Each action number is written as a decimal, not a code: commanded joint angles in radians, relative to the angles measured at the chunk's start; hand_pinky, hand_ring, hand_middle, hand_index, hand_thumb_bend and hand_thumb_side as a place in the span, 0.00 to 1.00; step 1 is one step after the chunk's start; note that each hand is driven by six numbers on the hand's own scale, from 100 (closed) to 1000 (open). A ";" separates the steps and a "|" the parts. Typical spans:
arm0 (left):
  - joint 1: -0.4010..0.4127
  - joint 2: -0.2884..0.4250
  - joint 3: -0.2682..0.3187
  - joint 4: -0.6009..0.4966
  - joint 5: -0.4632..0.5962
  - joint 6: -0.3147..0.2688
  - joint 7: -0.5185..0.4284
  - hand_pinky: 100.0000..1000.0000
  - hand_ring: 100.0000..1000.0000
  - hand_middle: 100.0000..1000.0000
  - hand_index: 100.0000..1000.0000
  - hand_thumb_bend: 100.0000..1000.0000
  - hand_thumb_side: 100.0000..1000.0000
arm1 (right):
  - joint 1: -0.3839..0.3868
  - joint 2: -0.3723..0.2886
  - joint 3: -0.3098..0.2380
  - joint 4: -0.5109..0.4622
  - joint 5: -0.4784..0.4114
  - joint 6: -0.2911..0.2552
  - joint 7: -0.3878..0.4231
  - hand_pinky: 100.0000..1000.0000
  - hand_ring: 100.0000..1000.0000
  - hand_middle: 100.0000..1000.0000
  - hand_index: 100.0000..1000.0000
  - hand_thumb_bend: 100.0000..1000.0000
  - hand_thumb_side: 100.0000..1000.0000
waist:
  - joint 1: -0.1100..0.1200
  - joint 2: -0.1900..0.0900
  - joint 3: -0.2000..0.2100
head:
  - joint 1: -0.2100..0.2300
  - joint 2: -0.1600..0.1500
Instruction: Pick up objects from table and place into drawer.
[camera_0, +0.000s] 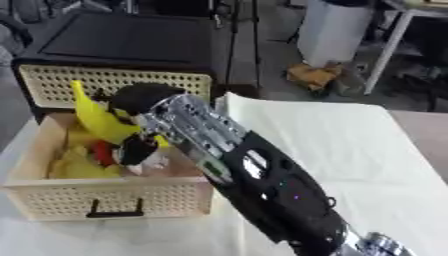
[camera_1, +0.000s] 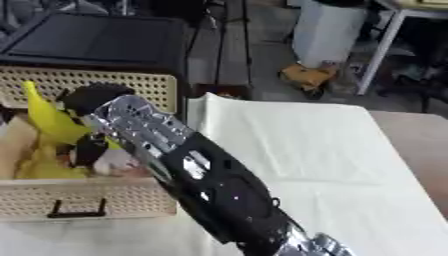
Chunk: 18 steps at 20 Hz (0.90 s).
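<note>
Right hand on yellow banana

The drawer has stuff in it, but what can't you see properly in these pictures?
- Right hand: over the drawer in both views; its fingers blur into the banana, so the grip is unclear.
- Drawer contents: more yellow, red and white things under the hand, too blurred to name.
- Drawer's left side: cut off by the edge of the right eye view.
- Left hand: in neither view.
</note>
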 joint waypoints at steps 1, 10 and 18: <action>-0.020 0.014 0.016 -0.015 0.008 0.001 0.011 0.00 0.00 0.00 0.81 0.00 0.49 | -0.022 -0.002 -0.012 -0.021 -0.022 -0.002 0.015 0.25 0.56 0.48 0.59 0.00 0.44 | 0.012 -0.017 0.002 | -0.003 -0.009; -0.025 0.018 0.026 -0.015 0.042 0.004 0.052 0.00 0.00 0.00 0.81 0.00 0.50 | -0.021 -0.010 -0.017 -0.081 -0.061 -0.037 0.087 0.31 0.62 0.53 0.70 0.00 0.53 | 0.012 -0.020 0.001 | -0.002 -0.008; -0.022 0.019 0.024 -0.015 0.052 0.002 0.067 0.00 0.00 0.00 0.81 0.00 0.50 | -0.016 -0.016 -0.016 -0.088 -0.056 -0.047 0.091 0.32 0.65 0.57 0.73 0.12 0.52 | 0.014 -0.021 0.000 | -0.003 -0.011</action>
